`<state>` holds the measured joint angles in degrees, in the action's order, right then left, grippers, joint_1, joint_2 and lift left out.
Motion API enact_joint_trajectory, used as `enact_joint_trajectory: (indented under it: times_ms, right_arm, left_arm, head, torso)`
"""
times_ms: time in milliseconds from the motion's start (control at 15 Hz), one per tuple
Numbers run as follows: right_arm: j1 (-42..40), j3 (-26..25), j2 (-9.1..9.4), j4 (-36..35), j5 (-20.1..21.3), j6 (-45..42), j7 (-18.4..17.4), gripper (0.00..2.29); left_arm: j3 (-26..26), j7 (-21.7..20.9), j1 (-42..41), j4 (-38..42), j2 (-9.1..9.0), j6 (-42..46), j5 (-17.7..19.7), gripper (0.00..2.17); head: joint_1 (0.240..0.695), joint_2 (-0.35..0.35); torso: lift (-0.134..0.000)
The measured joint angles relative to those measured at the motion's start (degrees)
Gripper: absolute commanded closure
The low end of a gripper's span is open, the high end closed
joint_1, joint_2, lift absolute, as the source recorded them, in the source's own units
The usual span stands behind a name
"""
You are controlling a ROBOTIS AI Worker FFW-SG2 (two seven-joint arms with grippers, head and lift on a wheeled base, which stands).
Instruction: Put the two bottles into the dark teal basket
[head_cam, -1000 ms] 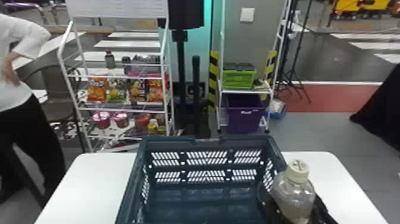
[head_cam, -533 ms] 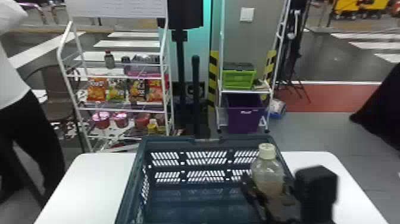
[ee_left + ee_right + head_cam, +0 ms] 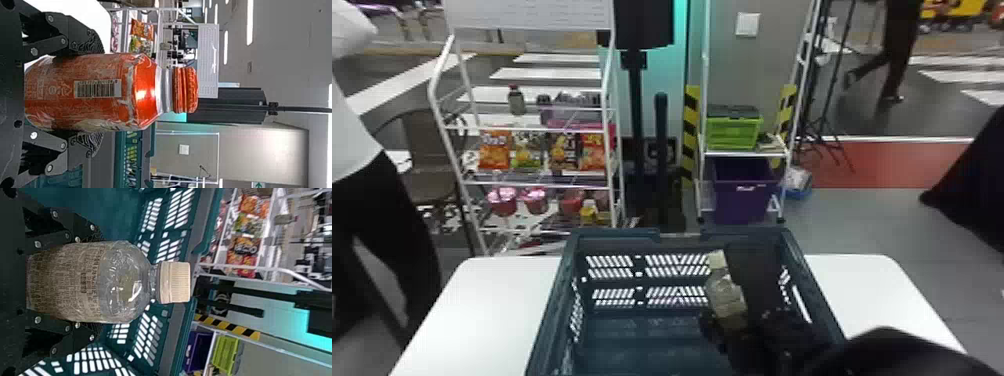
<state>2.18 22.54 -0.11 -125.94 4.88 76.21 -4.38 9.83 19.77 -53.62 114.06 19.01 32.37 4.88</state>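
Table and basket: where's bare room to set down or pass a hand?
Bare: white table left of the dark teal basket; table right of it, beyond the arm; basket floor at left. Crowded: basket's right half, where the right tool holds a bottle, and near right rim, crossed by the arm.

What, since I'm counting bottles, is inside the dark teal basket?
In or just above the basket, the right gripper holds a clear bottle with a pale cap; I can't tell how deep. Part of the basket floor shows; the bottle and right arm hide some.
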Motion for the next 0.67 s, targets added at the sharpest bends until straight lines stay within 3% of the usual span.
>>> enact_joint_trajectory:
  times_ms: [467, 600, 667]
  right_arm:
    - [13.22, 0.64, 0.02, 21.99, -3.83, 3.54, -0.16, 2.02]
    - [15.35, 1.0, 0.02, 25.55, -4.14, 4.27, -0.13, 1.55]
    - [16.0, 1.07, 0.02, 26.59, -4.21, 4.65, -0.14, 0.94]
  left_arm:
    - [-1.27, 0.08, -0.05, 0.07, 0.21, -0.09, 0.91, 2.13]
    - [-1.45, 0.09, -0.08, -0.14, 0.13, 0.0, 1.07, 2.13]
    - [-1.47, 0.09, -0.08, -0.28, 0.07, 0.01, 1.09, 2.13]
  head:
    - [0.499, 0.0]
    - [0.499, 0.0]
    - [0.499, 0.0]
  torso:
    - [0.0]
    - [0.0]
    - [0.0]
